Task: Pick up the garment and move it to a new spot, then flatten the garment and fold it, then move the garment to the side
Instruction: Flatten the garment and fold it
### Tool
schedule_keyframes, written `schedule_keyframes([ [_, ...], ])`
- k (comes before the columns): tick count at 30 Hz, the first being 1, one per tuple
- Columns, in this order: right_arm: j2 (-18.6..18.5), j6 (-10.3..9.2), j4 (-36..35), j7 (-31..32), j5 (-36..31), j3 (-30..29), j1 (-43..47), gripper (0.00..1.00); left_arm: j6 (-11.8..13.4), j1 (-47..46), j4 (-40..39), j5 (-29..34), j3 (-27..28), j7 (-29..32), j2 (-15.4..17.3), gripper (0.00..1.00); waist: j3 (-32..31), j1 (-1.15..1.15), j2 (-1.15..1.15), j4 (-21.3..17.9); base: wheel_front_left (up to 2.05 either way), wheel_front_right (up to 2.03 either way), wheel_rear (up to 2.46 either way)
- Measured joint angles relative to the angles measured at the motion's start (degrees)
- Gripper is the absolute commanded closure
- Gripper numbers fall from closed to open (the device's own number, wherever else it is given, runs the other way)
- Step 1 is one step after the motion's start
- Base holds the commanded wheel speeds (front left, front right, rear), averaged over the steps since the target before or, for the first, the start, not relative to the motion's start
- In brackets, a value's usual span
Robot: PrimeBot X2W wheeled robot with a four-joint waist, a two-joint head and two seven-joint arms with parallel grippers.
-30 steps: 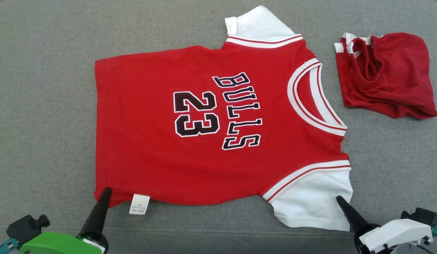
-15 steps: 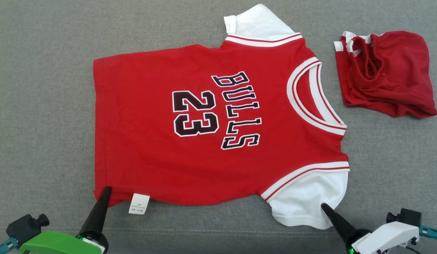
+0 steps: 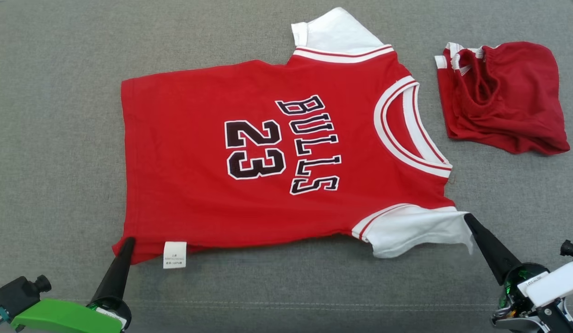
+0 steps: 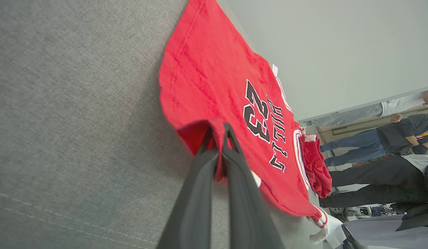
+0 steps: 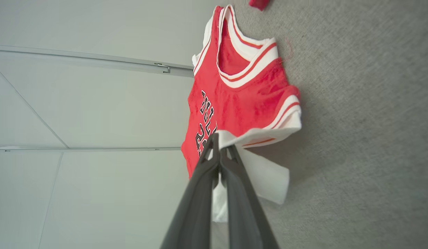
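The garment (image 3: pixel 249 152) is a red jersey with white sleeves and black "BULLS 23" lettering, spread on the grey cushion with its neck to the right. My left gripper (image 3: pixel 128 241) is shut on its near-left hem corner, and the red cloth (image 4: pixel 200 131) bunches between the fingers in the left wrist view. My right gripper (image 3: pixel 467 218) is shut on the edge of the near white sleeve (image 3: pixel 416 229), which is lifted and folded over. The right wrist view has the sleeve (image 5: pixel 259 135) pinched at my right gripper (image 5: pixel 219 140), with the rest hanging.
A crumpled pair of red shorts (image 3: pixel 501 97) lies at the far right of the grey cushion (image 3: pixel 59 138). A seam line runs along the cushion near its front edge. Several people (image 4: pixel 390 138) stand beyond the cushion in the left wrist view.
My right gripper has shut on the white sleeve and lifted it, pulling it up and to the right so it folds. My left gripper drew the hem corner slightly left and away from me.
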Motion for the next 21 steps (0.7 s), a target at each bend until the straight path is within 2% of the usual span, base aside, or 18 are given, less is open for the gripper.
schedule_keyframes([
  [16, -2.2, -1.19, -3.7, 3.0, 0.8, 0.2, -1.7, 1.0, 0.6, -0.4, -2.1, 0.0, 0.1, 1.7, 1.7, 1.0, 0.1, 0.0, 0.0, 0.6, 0.0, 0.0, 0.0],
  [21, -2.6, -2.69, -5.1, 3.5, 0.8, 0.4, -3.7, 1.0, 1.1, -1.2, -2.4, 0.0, -0.1, 2.7, 2.3, 1.0, 0.2, 0.0, 0.0, 0.3, 0.0, 0.0, 0.0],
])
